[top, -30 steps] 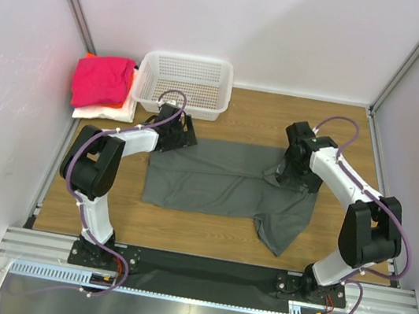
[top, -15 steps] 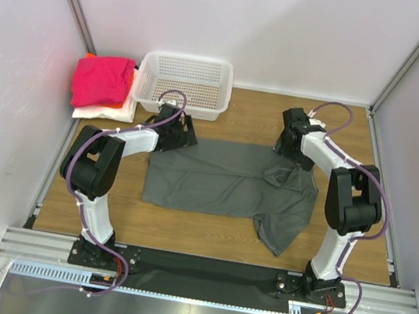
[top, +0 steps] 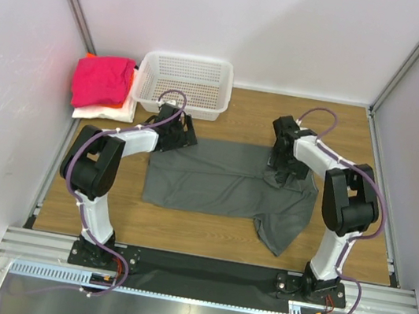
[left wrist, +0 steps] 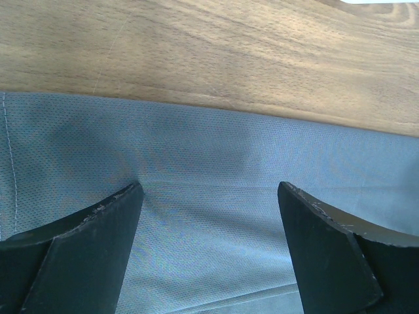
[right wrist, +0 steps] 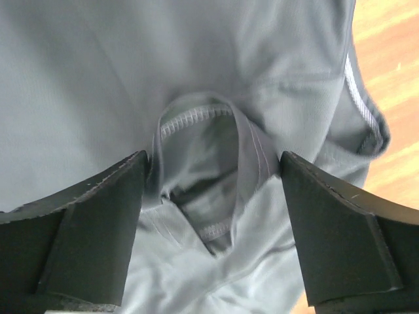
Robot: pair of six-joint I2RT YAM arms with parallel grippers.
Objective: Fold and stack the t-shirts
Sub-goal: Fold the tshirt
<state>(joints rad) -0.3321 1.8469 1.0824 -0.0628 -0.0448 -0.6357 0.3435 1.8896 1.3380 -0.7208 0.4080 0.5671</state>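
Observation:
A dark grey t-shirt (top: 221, 181) lies spread across the wooden table, with its right sleeve end rumpled toward the front. My left gripper (top: 179, 135) rests low on the shirt's far left corner. In the left wrist view it (left wrist: 208, 196) stands open over flat grey cloth (left wrist: 209, 163) just inside the hem. My right gripper (top: 287, 169) is down on the shirt's far right part. There it (right wrist: 213, 167) is open, and its fingers straddle a raised, bunched fold with a stitched hem (right wrist: 200, 140). A folded magenta-pink shirt (top: 102, 80) tops a pile over orange (top: 132, 79) and white (top: 105, 113) ones.
A white mesh basket (top: 185, 81) stands at the back, right beside the left gripper. The folded pile sits in the back left corner against the wall. Walls close in the left, right and far sides. Bare wood (top: 354, 148) shows right of the shirt.
My right arm has swung in from the right, and its gripper now sits over the shirt's bunched far right part. The left arm has not moved.

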